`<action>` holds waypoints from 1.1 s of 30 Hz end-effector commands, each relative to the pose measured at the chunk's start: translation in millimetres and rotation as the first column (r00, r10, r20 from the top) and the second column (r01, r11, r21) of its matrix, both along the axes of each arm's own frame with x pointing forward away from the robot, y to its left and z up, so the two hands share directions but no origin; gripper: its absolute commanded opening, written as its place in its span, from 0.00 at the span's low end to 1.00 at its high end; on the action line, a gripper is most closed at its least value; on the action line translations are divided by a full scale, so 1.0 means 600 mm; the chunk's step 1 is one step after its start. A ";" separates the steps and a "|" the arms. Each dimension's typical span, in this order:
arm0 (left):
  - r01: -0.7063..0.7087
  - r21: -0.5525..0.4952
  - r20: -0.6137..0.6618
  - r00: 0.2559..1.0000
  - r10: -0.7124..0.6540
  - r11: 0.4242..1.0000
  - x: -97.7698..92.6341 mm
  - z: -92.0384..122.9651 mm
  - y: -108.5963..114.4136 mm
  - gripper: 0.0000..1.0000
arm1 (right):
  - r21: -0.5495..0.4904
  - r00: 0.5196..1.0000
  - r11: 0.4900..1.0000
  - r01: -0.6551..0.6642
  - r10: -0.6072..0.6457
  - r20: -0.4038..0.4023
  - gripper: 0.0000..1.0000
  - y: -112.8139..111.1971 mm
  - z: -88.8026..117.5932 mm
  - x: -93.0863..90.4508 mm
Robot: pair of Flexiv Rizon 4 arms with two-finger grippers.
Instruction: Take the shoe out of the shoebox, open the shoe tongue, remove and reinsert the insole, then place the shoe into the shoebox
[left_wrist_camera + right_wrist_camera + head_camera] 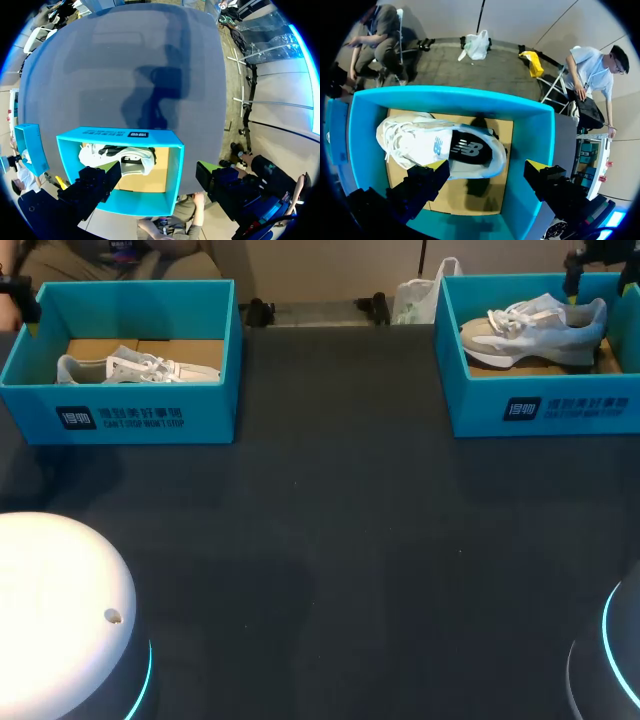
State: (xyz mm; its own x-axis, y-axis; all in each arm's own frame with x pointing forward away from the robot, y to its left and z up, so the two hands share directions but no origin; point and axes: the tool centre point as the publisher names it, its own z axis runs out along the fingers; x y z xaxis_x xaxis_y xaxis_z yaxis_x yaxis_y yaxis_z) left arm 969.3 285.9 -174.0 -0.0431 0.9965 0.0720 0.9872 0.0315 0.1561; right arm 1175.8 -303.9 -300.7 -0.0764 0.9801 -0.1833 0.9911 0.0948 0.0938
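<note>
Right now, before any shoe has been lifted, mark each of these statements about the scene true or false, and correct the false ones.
1. Two teal shoeboxes stand on the table, the left shoebox and the right shoebox. True.
2. The left shoebox is empty. False: a white shoe lies inside it.
3. The right gripper is shut on a shoe. False: it is open above the grey and white shoe, which lies in the right shoebox.
4. The left gripper is open above the left shoebox. True.
</note>
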 end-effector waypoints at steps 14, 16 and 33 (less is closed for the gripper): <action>0.000 0.002 0.003 1.000 0.000 1.000 -0.003 0.000 0.000 1.00 | 0.011 0.997 0.999 0.044 -0.043 -0.059 0.66 -0.024 -0.058 0.019; 0.000 0.002 0.003 1.000 0.000 1.000 -0.003 0.000 0.000 1.00 | 0.007 0.997 0.999 0.047 -0.046 -0.065 0.68 -0.026 -0.064 0.021; 0.000 0.002 0.003 1.000 0.000 1.000 -0.003 0.000 0.000 1.00 | 0.032 0.990 0.996 0.089 -0.084 -0.114 0.83 -0.040 -0.106 0.014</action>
